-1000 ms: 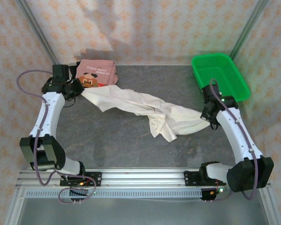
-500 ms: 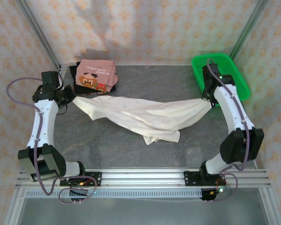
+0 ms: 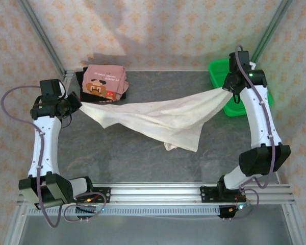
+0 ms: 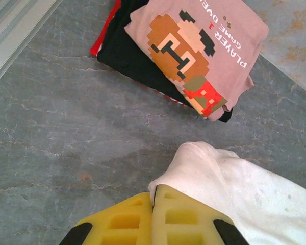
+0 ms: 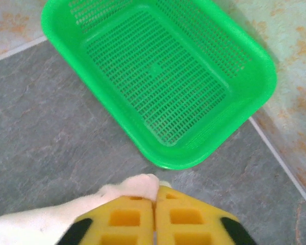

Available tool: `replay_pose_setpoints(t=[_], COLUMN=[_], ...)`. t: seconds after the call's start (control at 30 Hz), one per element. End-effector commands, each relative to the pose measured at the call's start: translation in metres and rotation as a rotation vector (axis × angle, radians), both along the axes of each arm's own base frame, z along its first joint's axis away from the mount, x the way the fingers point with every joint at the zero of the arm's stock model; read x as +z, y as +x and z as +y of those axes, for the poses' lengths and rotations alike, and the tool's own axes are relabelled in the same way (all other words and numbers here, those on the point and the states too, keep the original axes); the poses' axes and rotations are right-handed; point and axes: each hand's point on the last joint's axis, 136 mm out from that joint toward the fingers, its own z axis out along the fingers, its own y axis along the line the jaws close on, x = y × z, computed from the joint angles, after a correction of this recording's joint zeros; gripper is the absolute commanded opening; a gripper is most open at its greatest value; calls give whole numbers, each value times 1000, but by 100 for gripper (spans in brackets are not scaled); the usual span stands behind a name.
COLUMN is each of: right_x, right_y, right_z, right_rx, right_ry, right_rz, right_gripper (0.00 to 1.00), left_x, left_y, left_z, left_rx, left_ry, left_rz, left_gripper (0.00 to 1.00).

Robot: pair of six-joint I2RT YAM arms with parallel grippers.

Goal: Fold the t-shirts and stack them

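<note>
An off-white t-shirt [image 3: 153, 115] hangs stretched between both arms above the grey table, its middle sagging to the surface. My left gripper [image 3: 77, 105] is shut on the shirt's left end [image 4: 229, 173], near the stack. My right gripper [image 3: 225, 88] is shut on the shirt's right end [image 5: 127, 191], raised in front of the green basket. At the back left lies a folded pink t-shirt [image 3: 105, 81] with a brown pixel face [image 4: 194, 56], on top of folded black t-shirts [image 4: 132, 56].
The green plastic basket [image 3: 255, 97] stands at the back right, empty [image 5: 158, 71]. Metal frame posts rise at both back corners. The aluminium rail [image 3: 153, 196] runs along the near edge.
Both arms have lifted and pulled apart. The right gripper has moved back toward the basket and the left outward, so the crumpled shirt is now stretched into a hanging band.
</note>
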Motion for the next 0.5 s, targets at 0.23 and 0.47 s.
replay_pose_setpoints(t=[0.23,0.47], right_x=[-59,-117], right_y=[-25,-150], right_z=[86,154], right_rx=[194,219], right_ry=[335,636], right_rz=[149,357], right_gripper=[59,58], left_x=[-54,-75], left_y=[-10,-19], left_z=[-4,-11], left_rx=[17,11], left_ry=[-58,-97], left_rz=[91,127], left_gripper=[0,0])
